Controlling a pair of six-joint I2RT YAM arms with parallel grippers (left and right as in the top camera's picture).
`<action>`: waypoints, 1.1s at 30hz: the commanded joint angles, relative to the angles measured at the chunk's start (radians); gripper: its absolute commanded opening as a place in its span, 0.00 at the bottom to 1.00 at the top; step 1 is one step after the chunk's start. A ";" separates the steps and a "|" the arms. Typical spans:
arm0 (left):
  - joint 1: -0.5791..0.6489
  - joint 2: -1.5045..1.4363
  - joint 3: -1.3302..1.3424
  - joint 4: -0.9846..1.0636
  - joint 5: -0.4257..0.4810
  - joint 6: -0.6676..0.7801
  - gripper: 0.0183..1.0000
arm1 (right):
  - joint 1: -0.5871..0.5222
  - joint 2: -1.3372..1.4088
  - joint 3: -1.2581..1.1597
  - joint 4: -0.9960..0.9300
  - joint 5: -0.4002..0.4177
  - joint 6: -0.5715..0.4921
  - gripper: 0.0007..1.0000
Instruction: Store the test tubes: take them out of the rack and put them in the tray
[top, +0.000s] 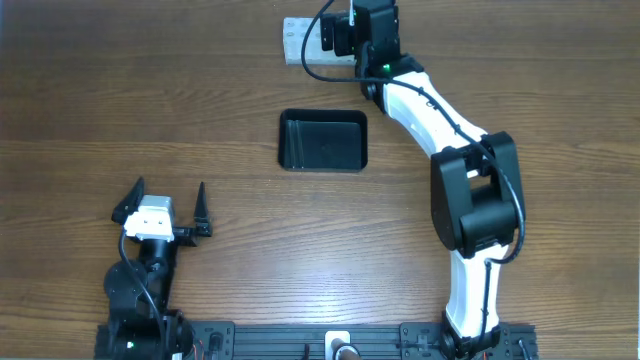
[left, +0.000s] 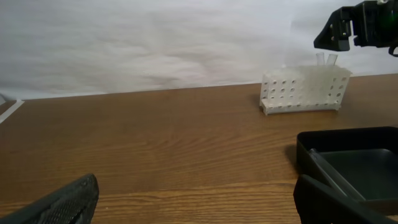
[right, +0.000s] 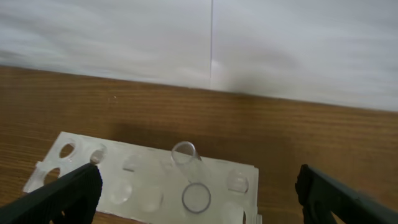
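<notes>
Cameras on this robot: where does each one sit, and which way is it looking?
Top view: fixed overhead, looking down on the table, tray, left arm and right arm.
Left wrist view: low on the left arm, looking across the table past its open left gripper toward the rack.
Right wrist view: on the right arm, looking down past its open right gripper at two tubes.
All three share the rack.

I see a bench (top: 150, 100) of smooth brown wood with a faint sheen, a slightly glossy black plastic tray (top: 283, 140), a milky matt plastic rack (left: 303, 90), clear shiny test tubes (right: 186, 155), and matt black, finely textured fingers (left: 62, 202) on the left pincer (top: 170, 185).
</notes>
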 joint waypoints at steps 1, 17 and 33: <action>-0.004 -0.009 -0.005 -0.001 0.010 -0.012 1.00 | 0.014 0.039 0.037 -0.007 0.058 0.045 0.99; -0.004 -0.009 -0.006 -0.001 0.010 -0.011 1.00 | 0.035 0.059 0.041 -0.021 0.152 0.043 0.99; -0.004 -0.009 -0.005 -0.001 0.010 -0.011 1.00 | 0.048 0.080 0.041 -0.039 0.181 0.025 0.81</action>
